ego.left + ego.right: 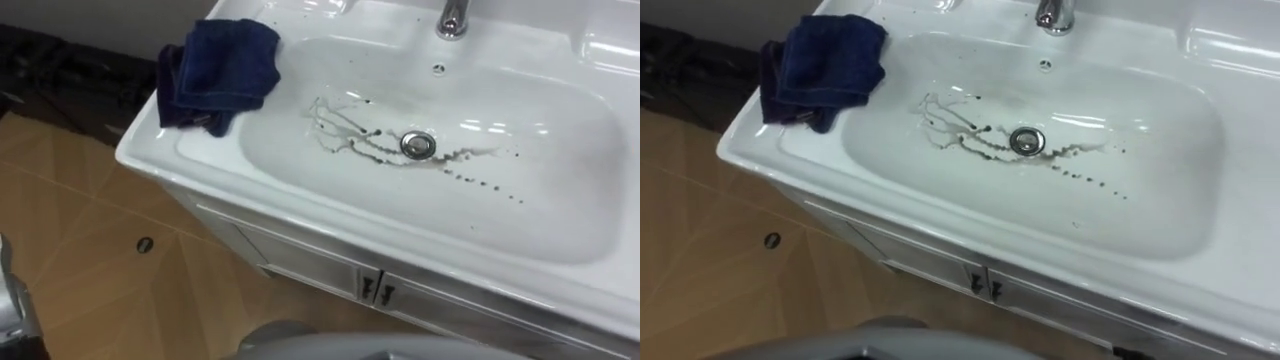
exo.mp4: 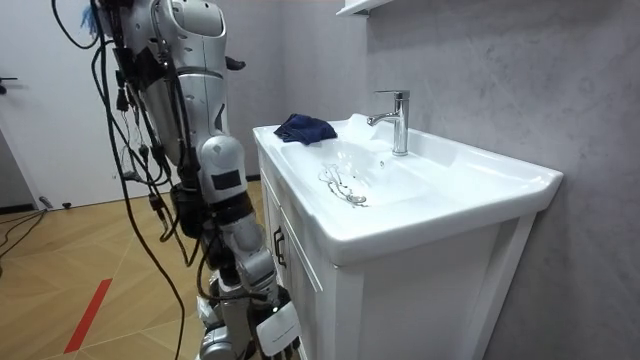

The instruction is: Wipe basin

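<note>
So the basin [image 1: 560, 200] clearly hasn't been touched yet: dark streaks and drips [image 1: 345, 135] run across the bottom, right through the drain [image 1: 418, 145] and off to the robot's right. The blue cloth [image 1: 220, 70] is bunched up on the rim at the back-left corner, one edge hanging a bit into the bowl. My guess is it's parked there so it's dry, out of the dirt and an easy reach for the left arm.

In the room view the robot stands right up against the white cabinet [image 1: 330, 270], facing the faucet [image 1: 452, 18] and the wall. Its right robot hand [image 2: 250, 335] hangs low beside the cabinet front, nowhere near the cloth, and honestly I can't tell whether it's released or clenched from here.

Nothing is holding the cloth, so the job looks like it's at square one. First thing needed is a grab of that cloth, then a pass over the streaks near the drain.
</note>
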Available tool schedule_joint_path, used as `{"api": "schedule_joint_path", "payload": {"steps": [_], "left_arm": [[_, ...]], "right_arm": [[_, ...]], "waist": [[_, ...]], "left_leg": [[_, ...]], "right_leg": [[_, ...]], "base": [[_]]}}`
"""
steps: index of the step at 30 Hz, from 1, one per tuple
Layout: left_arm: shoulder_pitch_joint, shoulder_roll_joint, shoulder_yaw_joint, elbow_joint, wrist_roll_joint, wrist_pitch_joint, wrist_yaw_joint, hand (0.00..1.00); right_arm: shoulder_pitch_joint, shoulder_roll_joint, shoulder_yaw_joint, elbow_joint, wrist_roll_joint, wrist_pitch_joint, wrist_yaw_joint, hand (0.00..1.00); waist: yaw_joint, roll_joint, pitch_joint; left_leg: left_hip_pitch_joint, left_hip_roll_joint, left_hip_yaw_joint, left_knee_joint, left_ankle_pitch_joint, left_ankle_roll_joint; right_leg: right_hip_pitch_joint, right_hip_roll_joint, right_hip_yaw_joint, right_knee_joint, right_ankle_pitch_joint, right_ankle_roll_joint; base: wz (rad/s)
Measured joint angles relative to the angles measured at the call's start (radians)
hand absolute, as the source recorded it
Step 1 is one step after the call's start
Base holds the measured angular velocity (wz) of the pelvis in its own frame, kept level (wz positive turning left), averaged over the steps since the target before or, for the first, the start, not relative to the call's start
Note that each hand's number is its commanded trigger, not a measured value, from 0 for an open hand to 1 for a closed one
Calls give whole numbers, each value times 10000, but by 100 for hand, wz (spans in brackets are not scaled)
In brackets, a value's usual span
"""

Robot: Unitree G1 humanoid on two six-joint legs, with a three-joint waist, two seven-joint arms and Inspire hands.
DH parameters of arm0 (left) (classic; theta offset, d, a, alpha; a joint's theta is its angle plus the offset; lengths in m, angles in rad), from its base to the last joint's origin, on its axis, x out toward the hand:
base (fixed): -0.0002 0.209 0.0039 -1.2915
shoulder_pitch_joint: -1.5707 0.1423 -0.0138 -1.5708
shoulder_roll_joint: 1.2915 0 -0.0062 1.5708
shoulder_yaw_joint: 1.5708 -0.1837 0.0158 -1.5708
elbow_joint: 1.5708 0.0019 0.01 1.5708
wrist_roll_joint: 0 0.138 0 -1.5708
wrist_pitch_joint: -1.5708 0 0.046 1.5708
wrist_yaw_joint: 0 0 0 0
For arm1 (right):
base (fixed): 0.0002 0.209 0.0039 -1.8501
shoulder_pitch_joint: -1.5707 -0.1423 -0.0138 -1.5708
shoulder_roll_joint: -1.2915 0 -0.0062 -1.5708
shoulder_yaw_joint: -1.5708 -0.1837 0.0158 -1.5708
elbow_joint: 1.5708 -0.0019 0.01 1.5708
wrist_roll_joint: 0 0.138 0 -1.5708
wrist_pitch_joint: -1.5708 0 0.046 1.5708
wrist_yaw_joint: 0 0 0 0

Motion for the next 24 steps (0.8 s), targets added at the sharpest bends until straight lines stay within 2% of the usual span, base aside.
{"api": "schedule_joint_path", "payload": {"steps": [2,4,6,9,13,15,19,24], "left_arm": [[-7,0,-369,-230,148,2,-153,0],[-20,-3,-986,-325,370,18,-282,0],[-35,-2,-1295,-325,437,71,-441,0],[-153,-4,-1547,-323,620,111,-684,0],[-182,-33,-1723,-323,730,114,-1074,0],[-212,-39,-1889,-321,799,127,-1254,0],[-211,-40,-2664,-168,803,354,-1652,0],[-210,-42,-3181,476,804,726,-2221,0]], "right_arm": [[-9,15,29,142,-38,28,6,0],[-27,10,98,181,-102,163,57,0],[-74,-24,96,174,-192,192,74,0],[-147,-43,15,179,-301,202,128,0],[-155,-67,18,179,-310,212,231,0],[-146,-52,23,183,-300,257,236,0],[-153,-27,77,266,-89,446,211,0],[-107,-25,119,329,54,667,214,0]], "waist": [[-98,-7,-4],[-96,26,-25],[-189,67,-4],[-502,110,2],[-595,119,2],[-755,115,4],[-847,83,22],[-1086,57,32]], "left_leg": [[29,5,43,-23,0,0],[64,26,211,0,0,1],[65,23,222,15,-1,1],[142,32,271,-37,0,1],[402,86,500,-204,1,1],[418,88,505,-204,0,1],[480,163,624,-286,0,3],[541,189,770,-293,5,-6]], "right_leg": [[3,-1,37,-22,4,-5],[5,5,372,-134,11,-18],[-9,7,429,-155,17,-28],[0,7,580,-161,19,-32],[41,8,947,-140,20,-33],[49,9,1001,-135,33,-55],[42,18,1230,-124,41,-67],[43,71,1416,-120,47,-77]], "base": [[-9],[-22],[-13],[-11],[-25],[-8],[-11],[-11]]}}
